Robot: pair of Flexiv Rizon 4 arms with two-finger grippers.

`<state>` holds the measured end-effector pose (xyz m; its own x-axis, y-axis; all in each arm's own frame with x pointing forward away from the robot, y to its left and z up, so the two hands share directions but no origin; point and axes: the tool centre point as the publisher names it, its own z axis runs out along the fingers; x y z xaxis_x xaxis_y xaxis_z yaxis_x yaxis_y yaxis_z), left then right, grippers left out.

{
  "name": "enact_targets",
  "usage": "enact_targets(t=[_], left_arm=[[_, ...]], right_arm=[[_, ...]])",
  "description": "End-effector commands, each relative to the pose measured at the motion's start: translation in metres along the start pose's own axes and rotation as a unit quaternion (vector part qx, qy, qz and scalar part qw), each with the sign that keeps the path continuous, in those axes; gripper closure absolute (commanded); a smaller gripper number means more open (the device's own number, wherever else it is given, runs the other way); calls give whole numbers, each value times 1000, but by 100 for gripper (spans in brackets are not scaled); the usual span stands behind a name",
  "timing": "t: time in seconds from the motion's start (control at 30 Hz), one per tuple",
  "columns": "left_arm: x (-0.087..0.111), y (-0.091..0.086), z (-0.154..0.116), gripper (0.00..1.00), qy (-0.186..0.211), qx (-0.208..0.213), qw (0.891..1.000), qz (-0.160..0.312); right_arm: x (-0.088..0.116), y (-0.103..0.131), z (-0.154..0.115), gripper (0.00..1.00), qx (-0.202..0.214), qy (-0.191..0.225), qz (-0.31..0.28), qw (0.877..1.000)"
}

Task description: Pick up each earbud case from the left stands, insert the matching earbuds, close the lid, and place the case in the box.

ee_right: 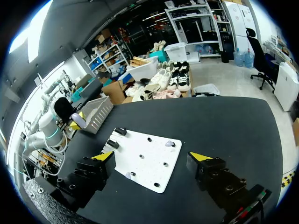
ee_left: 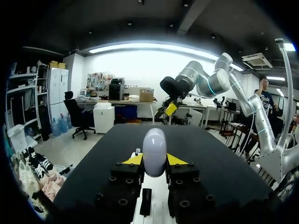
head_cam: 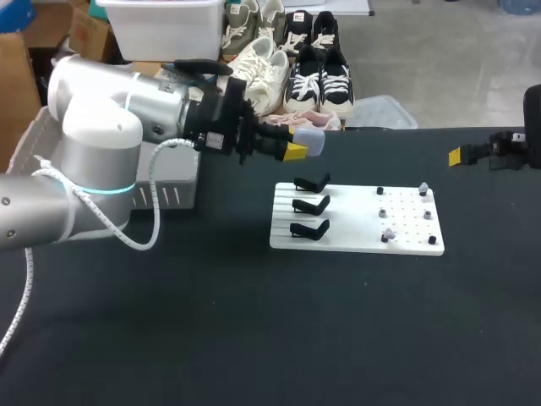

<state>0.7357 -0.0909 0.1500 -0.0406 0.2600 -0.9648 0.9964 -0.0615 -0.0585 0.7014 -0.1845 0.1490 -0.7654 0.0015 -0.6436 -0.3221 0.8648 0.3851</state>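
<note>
A pale lavender earbud case (head_cam: 312,139) hangs in the air, lid closed, with my left gripper (head_cam: 296,147) shut on it, just behind the white board's (head_cam: 355,230) left end. In the left wrist view the case (ee_left: 154,151) stands upright between the yellow fingertips (ee_left: 132,160). Three black stands (head_cam: 311,205) on the board's left side are bare. Small earbuds (head_cam: 423,189) sit on pegs on its right side. My right gripper (head_cam: 470,156) waits open at the table's far right edge, and in its own view the right gripper (ee_right: 152,157) stands wide with the board (ee_right: 149,154) ahead, between its fingers.
A grey slotted box (head_cam: 173,183) stands at the back left, partly behind my left arm. In the right wrist view the box (ee_right: 99,111) is beyond the board, beside the held case (ee_right: 79,120). Black tabletop spreads in front of the board.
</note>
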Motion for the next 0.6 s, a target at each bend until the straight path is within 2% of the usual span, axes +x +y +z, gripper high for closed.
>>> enact_targets(t=[0.03, 0.37, 0.6], left_arm=[[-6, -23, -3, 100, -4, -93, 996, -4], [-12, -44, -3, 100, -6, -99, 995, -9], [-12, -44, -3, 100, -6, -99, 995, -9]], right_arm=[[0, 0, 0, 0, 0, 0, 0, 1000], [0, 0, 0, 0, 0, 0, 0, 1000], [0, 0, 0, 0, 0, 0, 0, 1000]])
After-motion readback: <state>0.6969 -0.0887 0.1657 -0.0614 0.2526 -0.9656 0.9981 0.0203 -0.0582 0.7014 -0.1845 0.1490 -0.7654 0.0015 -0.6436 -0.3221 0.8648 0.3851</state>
